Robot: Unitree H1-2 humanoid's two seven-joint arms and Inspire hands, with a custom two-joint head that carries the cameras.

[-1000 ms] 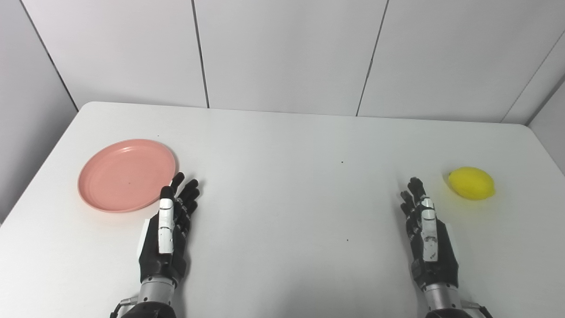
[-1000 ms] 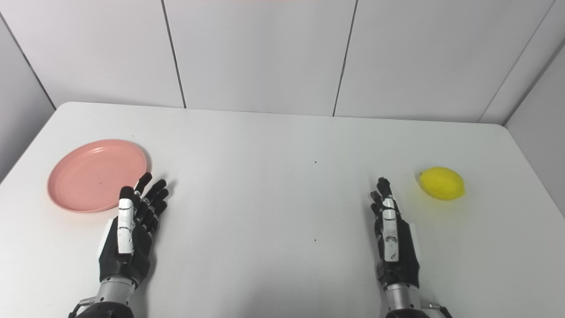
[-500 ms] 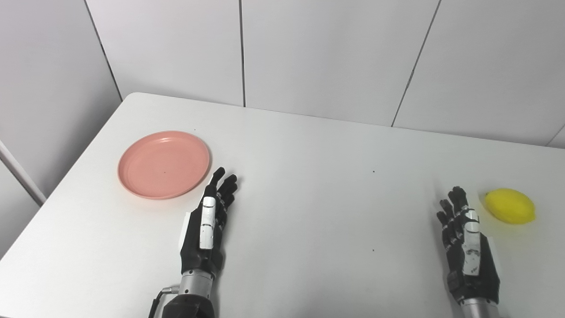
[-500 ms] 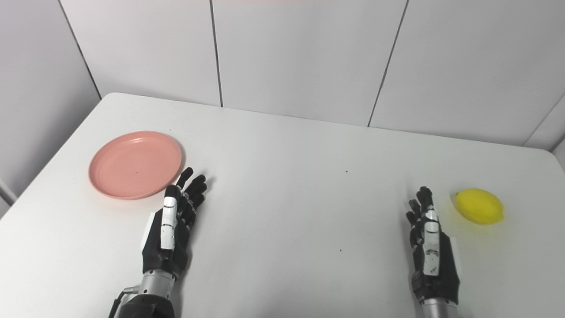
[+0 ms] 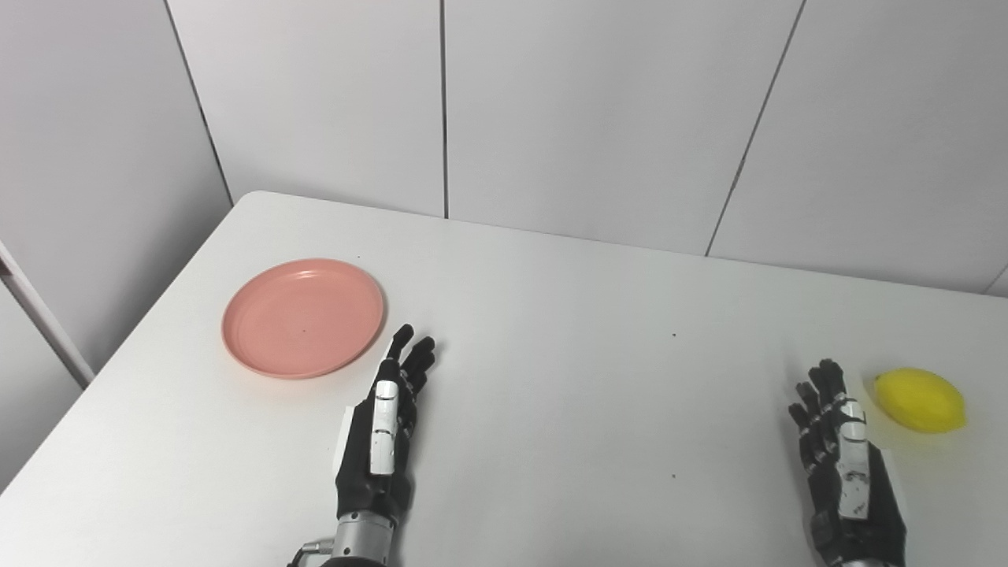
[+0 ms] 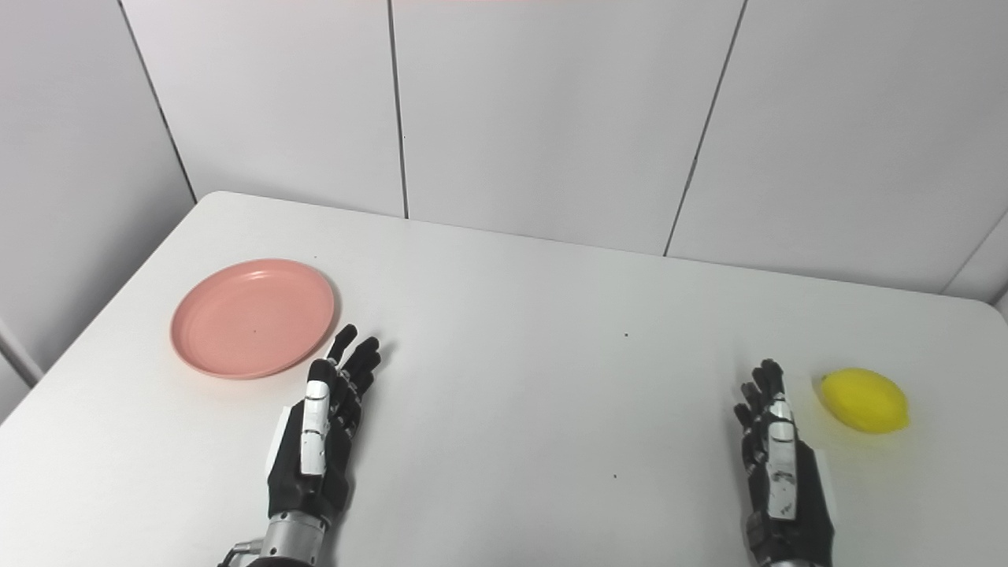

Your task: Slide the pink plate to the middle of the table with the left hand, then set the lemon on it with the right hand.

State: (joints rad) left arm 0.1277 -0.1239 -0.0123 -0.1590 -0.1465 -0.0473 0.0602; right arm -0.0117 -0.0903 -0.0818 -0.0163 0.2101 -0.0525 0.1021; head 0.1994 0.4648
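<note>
Two hands rest low over the white counter (image 5: 551,409), each with its fingers stretched out and a little apart, grasping nothing. The left hand (image 5: 383,441) lies at the near left, its fingertips (image 5: 409,350) pointing away from the robot and ending just beside the near right rim of the pink plate (image 5: 303,317) without touching it. That plate sits flat on the counter's left part, near the left edge and well apart from the middle. The right hand (image 6: 778,472) lies at the near right, thumb side up, its fingertips close to the lemon (image 6: 865,400) but with a strip of bare counter between them. The lemon lies on its side toward the right edge of the counter, far across from the plate. Behind the counter stands a wall of pale panels (image 5: 598,118) with dark seams running up it.
</note>
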